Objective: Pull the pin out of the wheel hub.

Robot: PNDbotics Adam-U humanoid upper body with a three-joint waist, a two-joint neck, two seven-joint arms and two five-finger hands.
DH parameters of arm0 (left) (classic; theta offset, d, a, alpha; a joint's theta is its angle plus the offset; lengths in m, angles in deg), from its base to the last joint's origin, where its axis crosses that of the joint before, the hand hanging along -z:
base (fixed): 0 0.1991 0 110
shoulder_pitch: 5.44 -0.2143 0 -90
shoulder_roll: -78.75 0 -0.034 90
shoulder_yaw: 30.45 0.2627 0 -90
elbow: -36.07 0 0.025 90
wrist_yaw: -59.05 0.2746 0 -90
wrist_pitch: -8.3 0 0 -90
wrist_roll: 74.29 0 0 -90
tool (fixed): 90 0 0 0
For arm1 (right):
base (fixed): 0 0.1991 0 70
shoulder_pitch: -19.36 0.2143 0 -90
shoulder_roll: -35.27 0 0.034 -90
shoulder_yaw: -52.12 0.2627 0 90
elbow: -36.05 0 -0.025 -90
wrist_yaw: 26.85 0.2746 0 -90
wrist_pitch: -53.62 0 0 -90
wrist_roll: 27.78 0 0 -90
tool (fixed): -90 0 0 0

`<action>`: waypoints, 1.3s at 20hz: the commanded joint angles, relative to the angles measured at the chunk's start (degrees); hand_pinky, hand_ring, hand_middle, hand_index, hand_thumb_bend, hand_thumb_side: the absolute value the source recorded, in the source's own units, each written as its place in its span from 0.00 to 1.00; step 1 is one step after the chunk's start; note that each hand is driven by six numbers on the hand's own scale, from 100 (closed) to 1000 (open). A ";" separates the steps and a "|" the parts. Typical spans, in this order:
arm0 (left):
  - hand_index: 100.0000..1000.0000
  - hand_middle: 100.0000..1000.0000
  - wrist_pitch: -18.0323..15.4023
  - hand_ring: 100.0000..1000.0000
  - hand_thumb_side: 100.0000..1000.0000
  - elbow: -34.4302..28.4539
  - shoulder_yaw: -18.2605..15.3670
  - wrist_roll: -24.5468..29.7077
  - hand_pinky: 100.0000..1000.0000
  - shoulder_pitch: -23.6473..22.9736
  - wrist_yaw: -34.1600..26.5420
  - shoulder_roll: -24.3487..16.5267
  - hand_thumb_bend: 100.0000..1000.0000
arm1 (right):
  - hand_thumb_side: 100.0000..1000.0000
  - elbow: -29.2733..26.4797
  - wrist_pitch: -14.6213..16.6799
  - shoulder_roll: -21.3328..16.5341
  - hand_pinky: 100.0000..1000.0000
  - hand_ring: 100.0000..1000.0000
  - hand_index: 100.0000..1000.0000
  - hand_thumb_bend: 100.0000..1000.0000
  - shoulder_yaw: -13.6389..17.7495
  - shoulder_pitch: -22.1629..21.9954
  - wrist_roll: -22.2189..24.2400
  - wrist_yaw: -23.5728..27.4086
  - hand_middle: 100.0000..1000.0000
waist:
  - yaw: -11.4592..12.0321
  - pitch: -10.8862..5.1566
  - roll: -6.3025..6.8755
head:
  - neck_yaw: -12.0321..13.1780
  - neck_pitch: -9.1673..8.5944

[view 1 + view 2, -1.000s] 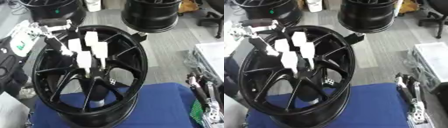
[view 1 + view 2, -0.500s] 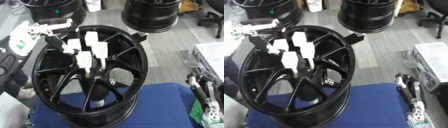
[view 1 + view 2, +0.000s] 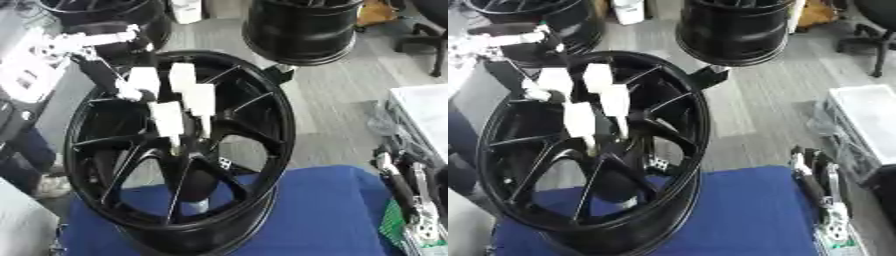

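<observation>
Your left hand (image 3: 171,102) has risen a little this past second, white fingers straight and spread over the wheel (image 3: 179,150) spokes; no pin visible, nothing pinched yet.

The place looked like a workshop or robot test lab set up inside an office-like room. A large black wheel hub (image 3: 175,150) stood tilted on a desk covered with a blue cloth (image 3: 324,210), and more black wheel rims (image 3: 306,25) sat on the grey floor (image 3: 332,100) behind it, another (image 3: 105,20) at the upper left. A black office chair (image 3: 868,35) stood at the far right edge. On the right, a white bin (image 3: 868,115) rested beside what seemed to be tools or parts, too blurred to make out.
</observation>
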 commanded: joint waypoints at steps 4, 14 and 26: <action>0.43 0.28 -3.84 0.30 0.00 -6.80 -5.84 2.49 0.53 -0.71 -6.18 -11.50 0.22 | 0.55 -0.44 0.01 -0.93 0.64 0.54 0.56 0.00 0.70 -0.01 -0.42 0.04 0.50 | 0.81 -1.24 0.26 | -1.03 -0.10; 0.48 0.33 -1.20 0.35 0.00 1.17 -11.93 -2.77 0.56 -13.97 -0.34 -20.32 0.21 | 0.55 -0.29 0.02 -0.94 0.64 0.54 0.56 0.00 1.08 -0.30 -0.80 -0.19 0.50 | 1.17 -1.51 0.50 | -1.61 -0.10; 0.88 0.79 -4.44 0.76 0.49 21.57 -17.31 -19.24 0.79 -19.57 28.59 -9.16 0.83 | 0.56 -0.27 0.05 -0.14 0.64 0.54 0.56 0.00 1.07 0.05 -0.73 0.08 0.50 | 0.55 -1.22 -0.21 | -1.82 -0.10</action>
